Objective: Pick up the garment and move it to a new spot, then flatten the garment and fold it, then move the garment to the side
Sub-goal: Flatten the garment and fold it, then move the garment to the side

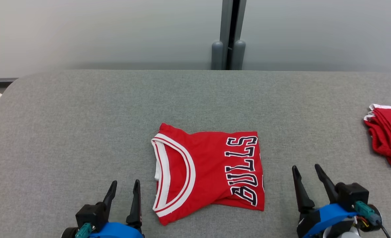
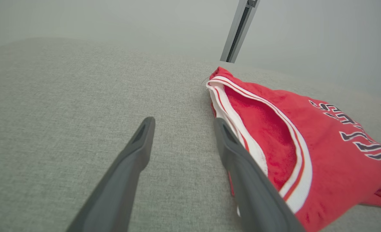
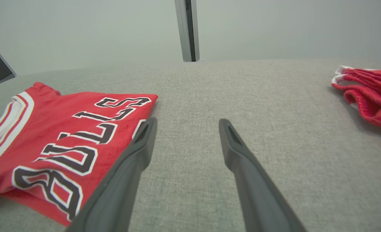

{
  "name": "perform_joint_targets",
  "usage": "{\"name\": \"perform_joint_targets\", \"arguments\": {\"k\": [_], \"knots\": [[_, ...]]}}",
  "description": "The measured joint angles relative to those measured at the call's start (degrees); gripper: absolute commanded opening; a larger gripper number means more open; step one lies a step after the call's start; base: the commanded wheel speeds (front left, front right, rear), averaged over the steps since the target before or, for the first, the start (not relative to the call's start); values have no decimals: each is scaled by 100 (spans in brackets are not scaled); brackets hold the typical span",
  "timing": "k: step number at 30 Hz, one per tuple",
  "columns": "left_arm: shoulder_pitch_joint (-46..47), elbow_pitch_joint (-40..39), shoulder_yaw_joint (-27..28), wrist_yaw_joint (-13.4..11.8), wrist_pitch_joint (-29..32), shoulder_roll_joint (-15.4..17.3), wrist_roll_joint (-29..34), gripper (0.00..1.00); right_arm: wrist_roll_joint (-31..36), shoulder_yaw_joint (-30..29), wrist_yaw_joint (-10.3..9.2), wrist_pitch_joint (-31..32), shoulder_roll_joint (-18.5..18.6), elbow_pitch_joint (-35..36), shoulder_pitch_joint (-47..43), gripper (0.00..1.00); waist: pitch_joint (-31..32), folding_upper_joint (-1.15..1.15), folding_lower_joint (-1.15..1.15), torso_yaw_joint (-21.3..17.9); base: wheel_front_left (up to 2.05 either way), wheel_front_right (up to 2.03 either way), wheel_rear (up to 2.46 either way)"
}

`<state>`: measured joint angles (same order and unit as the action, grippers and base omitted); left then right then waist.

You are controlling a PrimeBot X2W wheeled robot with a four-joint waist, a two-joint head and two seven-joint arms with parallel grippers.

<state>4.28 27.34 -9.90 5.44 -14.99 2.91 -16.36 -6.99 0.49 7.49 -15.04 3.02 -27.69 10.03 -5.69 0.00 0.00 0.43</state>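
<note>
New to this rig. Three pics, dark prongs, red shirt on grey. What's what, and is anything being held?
It is a two-armed robot, and each arm ends in a gripper with two long dark fingers. The wide picture comes from its head camera, looking down at a grey padded surface. The other two come from cameras on the wrists, looking along each gripper's own fingers.

In the head view the left gripper sits at lower left and the right gripper at lower right. Both are open and hold nothing.

Between them lies a folded red Bulls jersey. A second pile of red garments sits at the far right edge.
</note>
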Motion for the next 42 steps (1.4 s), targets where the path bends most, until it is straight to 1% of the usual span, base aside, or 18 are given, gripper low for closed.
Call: {"name": "perform_joint_targets", "arguments": {"k": [4, 10, 17, 22, 26, 29, 31, 32, 34, 36, 40, 42], "knots": [[-221, -32, 4, 14, 0, 0, 40, 100, -178, 80, 0, 0, -8, -82, -366, 100, 133, 0, 0, -170, 0, 0, 0], [-283, -57, 3, 14, 0, -1, 70, 100, -234, 156, 0, 1, -10, -97, -438, 100, 182, 0, 0, -259, 0, 0, 0], [-142, -85, -42, 35, 0, 0, 107, 100, -200, 238, 0, 1, -11, -210, -173, 100, -7, 0, 0, -114, 0, 0, 0], [11, -48, -179, 66, 0, -2, 99, 100, -234, 387, 0, 0, -10, -498, 465, 100, -249, 0, 1, 118, 0, 0, 0], [71, 1, -226, 83, 0, 0, 75, 100, -216, 547, 0, 0, -15, -1068, 925, 100, -407, 0, 1, 388, 0, 0, 0], [80, 46, -235, 92, 0, 1, 70, 100, -235, 502, 0, 3, -15, -1774, 1149, 100, -466, 0, 1, 613, 0, 0, 0], [79, 57, -218, 92, 0, 4, 68, 100, -302, 587, -3, 13, -14, -2218, 1227, 100, -481, 0, 1, 737, 0, 0, 0], [77, 62, -204, 92, 0, 3, 67, 100, -376, 694, -3, 25, 20, -2369, 1306, 54, -483, 0, 0, 780, 0, 0, 0], [58, 68, -183, 92, 0, 3, 67, 100, -589, 876, -12, 0, 58, -2560, 1394, 0, -464, 0, 1, 816, 0, 0, 0], [31, 67, -129, 86, 0, 1, 67, 100, -641, 983, -10, -27, 51, -2699, 1431, 0, -424, 0, 0, 785, 0, 0, 0], [-67, 59, -41, 71, 0, 4, 85, 100, -686, 985, 7, -63, -22, -2806, 1440, 0, -380, 0, 0, 640, 0, 0, 0], [-116, 42, 2, 75, 0, 3, 131, 100, -659, 851, 20, -48, -103, -2730, 1411, 0, -367, 0, 0, 373, 0, 0, 0]]}}
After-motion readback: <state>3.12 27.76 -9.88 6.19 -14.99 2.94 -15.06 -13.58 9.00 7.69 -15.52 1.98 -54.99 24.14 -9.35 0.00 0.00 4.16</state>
